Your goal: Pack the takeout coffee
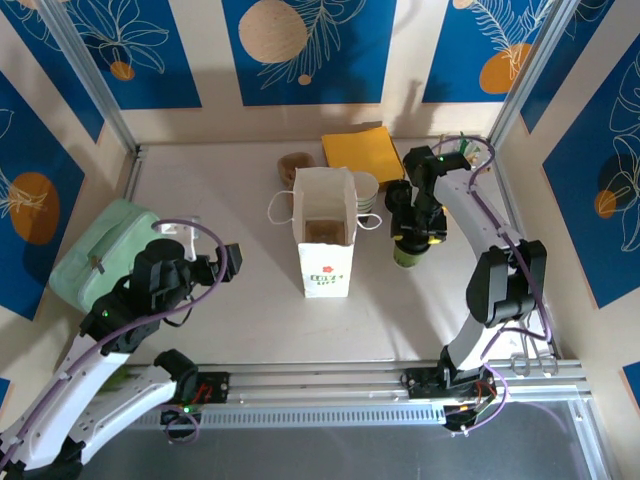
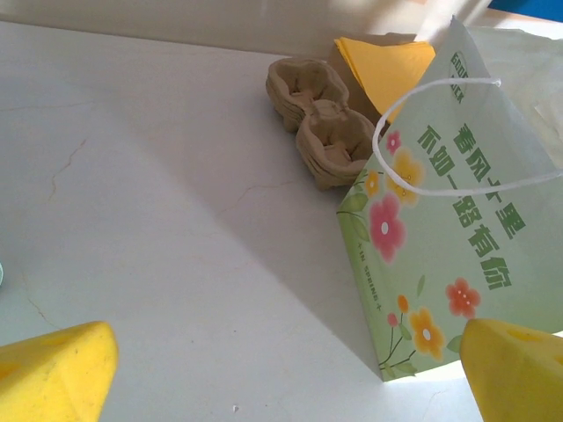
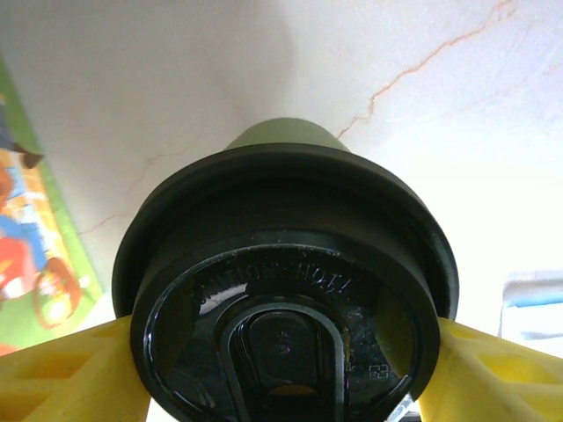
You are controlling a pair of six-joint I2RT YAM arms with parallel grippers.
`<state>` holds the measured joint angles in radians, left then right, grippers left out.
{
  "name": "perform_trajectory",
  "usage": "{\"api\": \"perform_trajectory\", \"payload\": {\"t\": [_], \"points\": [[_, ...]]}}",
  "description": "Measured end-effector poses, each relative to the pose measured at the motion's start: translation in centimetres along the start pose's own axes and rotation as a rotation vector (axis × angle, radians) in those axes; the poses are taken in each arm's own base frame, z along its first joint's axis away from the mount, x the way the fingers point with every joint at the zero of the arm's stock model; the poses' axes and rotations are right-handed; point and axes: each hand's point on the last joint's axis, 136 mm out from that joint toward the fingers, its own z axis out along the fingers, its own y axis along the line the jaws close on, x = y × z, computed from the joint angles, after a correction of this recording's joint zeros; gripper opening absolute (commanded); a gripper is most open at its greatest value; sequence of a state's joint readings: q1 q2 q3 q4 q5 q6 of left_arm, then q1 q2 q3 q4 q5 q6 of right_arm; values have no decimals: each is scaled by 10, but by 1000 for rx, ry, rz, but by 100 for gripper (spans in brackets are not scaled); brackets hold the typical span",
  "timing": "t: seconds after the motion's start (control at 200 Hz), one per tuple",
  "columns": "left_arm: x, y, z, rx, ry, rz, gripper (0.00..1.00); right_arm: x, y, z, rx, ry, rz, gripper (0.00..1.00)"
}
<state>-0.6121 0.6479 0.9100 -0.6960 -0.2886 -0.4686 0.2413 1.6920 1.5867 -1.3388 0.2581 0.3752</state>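
The coffee (image 1: 405, 257), a dull green paper cup, is just right of the white paper bag (image 1: 326, 270), and its glossy black lid (image 3: 281, 290) hides most of it. The right gripper (image 1: 412, 238) straddles it with foamy yellow fingers (image 3: 62, 378); the lid hides whether they pinch. The left gripper (image 2: 281, 360) gapes wide, its tips cut off.
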Motion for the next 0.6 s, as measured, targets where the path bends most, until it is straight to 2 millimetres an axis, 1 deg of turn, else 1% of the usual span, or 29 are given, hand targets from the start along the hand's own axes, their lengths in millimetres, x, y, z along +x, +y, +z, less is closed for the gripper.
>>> {"api": "perform_trajectory", "payload": {"t": [0.085,0.16,0.3,0.41,0.6], "points": [[1,-1,0,8,5,-3,100,1,8,-25,-11,-41,-23,71],[3,-3,1,16,13,-4,99,5,15,-51,-26,-83,-37,70],[6,-5,4,24,28,-2,100,12,22,-91,-38,-158,-59,69],[7,-8,4,40,34,-14,99,19,25,-113,-37,-206,-74,69],[9,-12,7,63,43,-27,100,22,33,-143,-49,-297,-84,68]]}}
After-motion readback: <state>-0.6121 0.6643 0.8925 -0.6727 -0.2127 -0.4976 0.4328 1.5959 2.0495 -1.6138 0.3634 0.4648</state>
